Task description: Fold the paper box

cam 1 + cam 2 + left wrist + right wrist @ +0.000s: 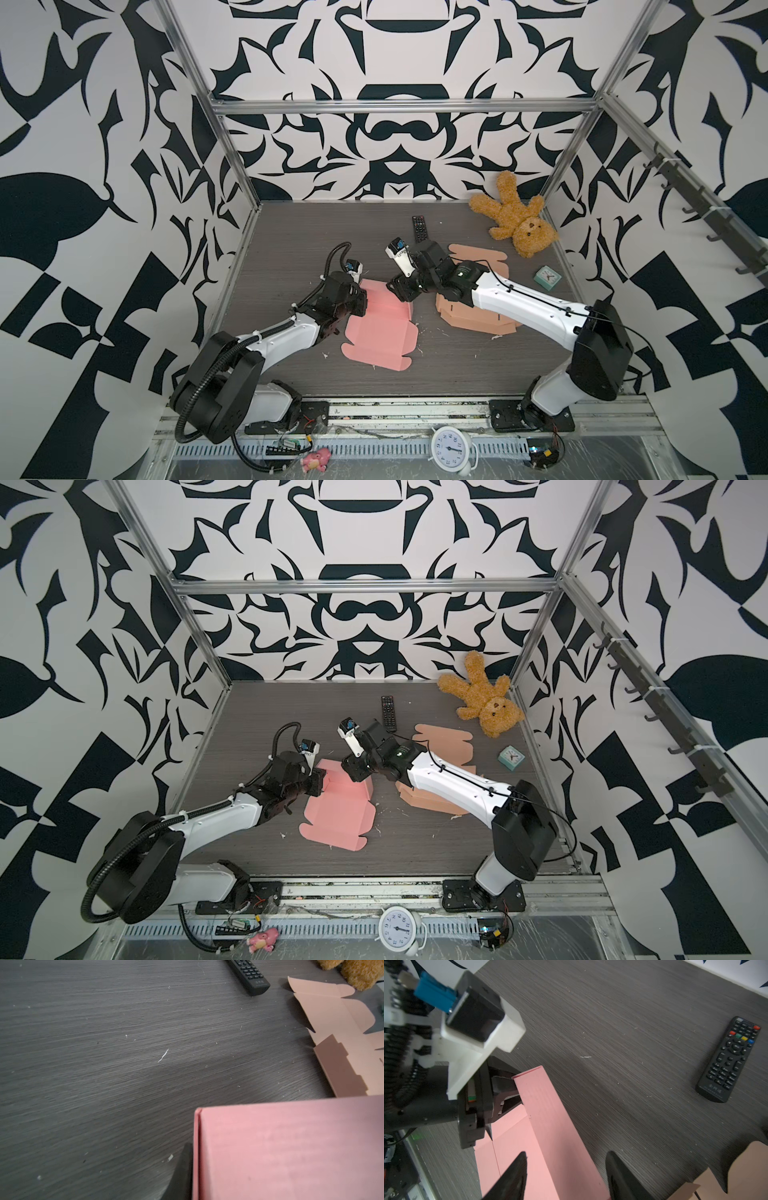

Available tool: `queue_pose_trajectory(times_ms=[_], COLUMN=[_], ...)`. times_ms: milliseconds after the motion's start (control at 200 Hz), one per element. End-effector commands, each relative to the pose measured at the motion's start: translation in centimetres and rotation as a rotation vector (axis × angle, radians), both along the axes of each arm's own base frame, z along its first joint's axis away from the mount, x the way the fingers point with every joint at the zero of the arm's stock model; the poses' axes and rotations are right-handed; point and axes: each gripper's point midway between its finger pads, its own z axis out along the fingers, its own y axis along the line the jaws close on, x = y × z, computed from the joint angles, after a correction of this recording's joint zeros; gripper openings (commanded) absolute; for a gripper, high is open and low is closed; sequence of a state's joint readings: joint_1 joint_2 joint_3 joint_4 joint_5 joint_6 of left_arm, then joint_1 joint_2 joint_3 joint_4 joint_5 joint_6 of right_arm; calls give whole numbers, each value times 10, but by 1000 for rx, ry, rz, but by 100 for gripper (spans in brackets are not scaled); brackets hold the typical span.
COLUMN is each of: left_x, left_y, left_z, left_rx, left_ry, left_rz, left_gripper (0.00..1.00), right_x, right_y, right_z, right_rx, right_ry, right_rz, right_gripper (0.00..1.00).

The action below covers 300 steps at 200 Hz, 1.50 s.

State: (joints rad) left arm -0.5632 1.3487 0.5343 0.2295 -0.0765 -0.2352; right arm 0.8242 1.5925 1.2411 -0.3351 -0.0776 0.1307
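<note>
- Dark wood-grain table [291,249], patterned walls around.
- Left gripper [513,1089] pinches the end of the raised wall of the pink paper box [380,332] at mid-table; only the right wrist view shows this clearly.
- Right gripper [566,1154] gapes astride that wall.
- Remote [729,1059] lies beyond.

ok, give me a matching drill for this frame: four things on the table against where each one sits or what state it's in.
1. pink box
2. remote
3. teddy bear
4. small clock

A. far right corner
B. right side, just nearer the robot than the bear
C. far middle, buttons up
D. partly folded, a raised wall pinched by the left gripper

Pairs: 1-D, 2-C, 3-A, 4-B
</note>
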Motion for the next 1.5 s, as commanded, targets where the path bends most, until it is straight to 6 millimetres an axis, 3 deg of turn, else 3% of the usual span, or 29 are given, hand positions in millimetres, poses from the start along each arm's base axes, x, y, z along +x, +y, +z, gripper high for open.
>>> queue_pose_trajectory(times_ms=[0, 315, 870, 1115, 1495], left_x=[16, 19, 22, 16, -6], left_y=[-10, -12, -4, -2, 5], left_z=[18, 3, -12, -12, -15], left_rx=[14, 37, 11, -6, -75], left_ry=[-109, -112, -69, -51, 32], left_rz=[-34, -51, 41, 51, 82], left_gripper=[15, 14, 18, 21, 31], right_x=[4, 7, 22, 22, 27], right_y=[9, 13, -4, 5, 19], right_z=[22, -11, -29, -23, -41], right_rx=[47, -6, -156, -173, -264], right_ry=[-35, 33, 22, 5, 11], right_rz=[39, 65, -7, 14, 34], right_gripper=[62, 62, 58, 58, 56])
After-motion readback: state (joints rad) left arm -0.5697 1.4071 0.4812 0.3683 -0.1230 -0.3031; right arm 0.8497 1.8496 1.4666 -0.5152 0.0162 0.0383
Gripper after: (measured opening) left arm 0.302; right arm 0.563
